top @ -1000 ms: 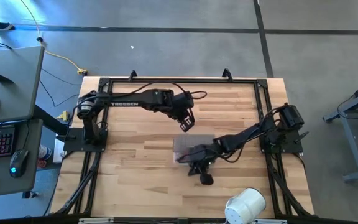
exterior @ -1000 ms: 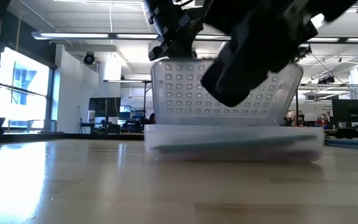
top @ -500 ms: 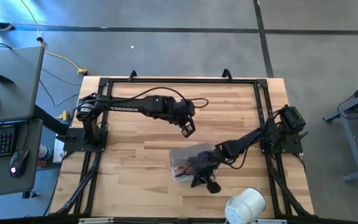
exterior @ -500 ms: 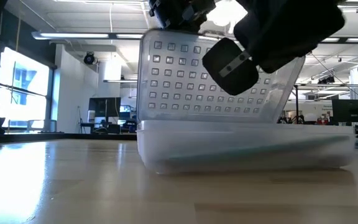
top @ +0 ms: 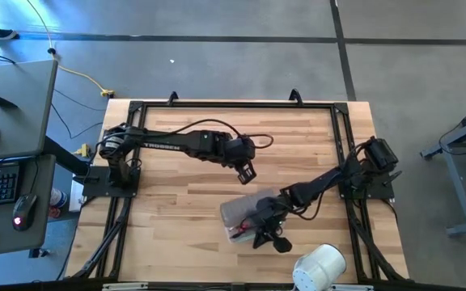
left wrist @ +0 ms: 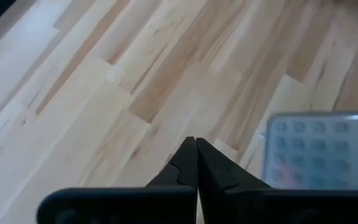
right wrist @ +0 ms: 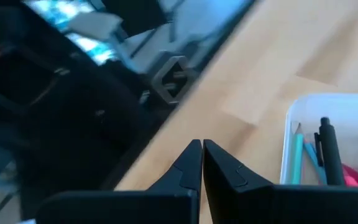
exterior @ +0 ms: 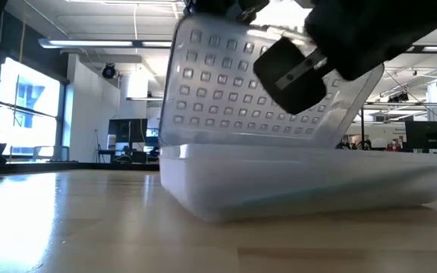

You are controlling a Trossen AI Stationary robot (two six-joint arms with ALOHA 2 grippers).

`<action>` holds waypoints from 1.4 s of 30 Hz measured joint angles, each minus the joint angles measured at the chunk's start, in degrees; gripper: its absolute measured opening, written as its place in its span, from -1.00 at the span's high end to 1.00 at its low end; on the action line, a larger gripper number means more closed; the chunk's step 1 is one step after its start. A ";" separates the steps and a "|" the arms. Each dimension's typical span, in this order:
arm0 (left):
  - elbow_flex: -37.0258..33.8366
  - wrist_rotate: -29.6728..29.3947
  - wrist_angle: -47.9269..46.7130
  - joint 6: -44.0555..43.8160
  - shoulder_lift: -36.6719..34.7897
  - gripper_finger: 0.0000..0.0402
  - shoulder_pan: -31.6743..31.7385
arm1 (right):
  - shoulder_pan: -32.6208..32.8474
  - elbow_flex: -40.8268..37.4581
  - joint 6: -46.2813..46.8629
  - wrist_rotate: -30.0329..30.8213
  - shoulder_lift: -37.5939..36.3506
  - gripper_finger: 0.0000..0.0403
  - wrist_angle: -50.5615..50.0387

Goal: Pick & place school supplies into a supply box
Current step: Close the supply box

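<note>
The clear supply box (top: 239, 217) sits on the table's near middle, its ribbed lid (exterior: 256, 91) standing up at a slant from the far side. Pens lie inside it: black (right wrist: 328, 149), teal (right wrist: 298, 163) and pink-red (right wrist: 353, 177). My right gripper (top: 277, 241) is shut, low at the box's near right corner; in the low view it (exterior: 294, 72) covers part of the lid. My left gripper (top: 247, 171) is shut and hovers just beyond the box's far side, with the lid (left wrist: 322, 149) ahead of its tips (left wrist: 196, 144). My right gripper lies with shut fingers (right wrist: 191, 171) beside the box's rim (right wrist: 286, 155), pointing toward the table's near edge; I cannot tell whether it touches the box. My left gripper stands near the lid's upper edge (exterior: 203, 11); I cannot tell whether it touches it.
A fat white roll (top: 319, 267) stands at the near right edge, close to my right gripper. The black frame rail (right wrist: 173, 78) runs along the table's edge ahead of that gripper. Bare wood (top: 168, 218) lies left of the box.
The box has slid along the table toward the near edge and a little left, and my right gripper has moved the same way beside it. The lid now leans more. My left gripper has moved a little toward the near edge.
</note>
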 joint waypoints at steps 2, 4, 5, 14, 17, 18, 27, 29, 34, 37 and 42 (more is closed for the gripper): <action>0.00 -0.41 -0.21 -0.55 0.04 0.82 0.11 | 0.60 0.00 -1.84 -2.54 0.00 1.00 0.21; 0.00 -0.81 -0.23 -0.54 0.04 0.82 0.14 | 0.91 0.00 -2.47 -5.17 0.00 1.00 1.18; 0.00 -1.09 -0.25 -0.48 0.04 0.83 0.16 | 0.96 0.00 -3.19 -6.80 0.00 1.00 1.75; 0.00 -1.18 -0.35 -0.33 0.04 0.86 0.13 | 0.38 0.02 -4.91 -7.80 5.01 1.00 0.07; 0.00 -1.86 -0.32 -0.72 0.04 0.81 0.13 | 0.30 0.02 -4.58 -11.58 6.77 1.00 0.51; 0.00 -1.85 -0.34 -0.79 0.04 0.82 0.13 | 0.55 0.01 -4.39 -12.02 6.95 1.00 0.47; -0.08 -1.97 -6.23 -5.32 1.34 0.90 -1.95 | 0.46 0.02 -2.49 -13.17 5.01 1.00 0.61; 0.03 -4.64 -11.47 -9.62 1.53 0.86 -3.21 | 0.04 0.02 -2.29 -13.77 4.19 1.00 0.28; -0.07 -6.68 -19.75 -18.08 2.11 0.93 -8.94 | -0.14 0.02 -6.38 -20.95 1.53 1.00 -3.02; -0.08 -6.39 -18.06 -18.24 3.51 0.94 -13.61 | 0.64 0.02 -9.47 -23.35 1.18 1.00 -5.31; -0.07 -6.46 -9.72 -17.90 6.77 0.89 -20.14 | 2.21 0.02 -15.72 -12.50 1.15 1.00 -11.31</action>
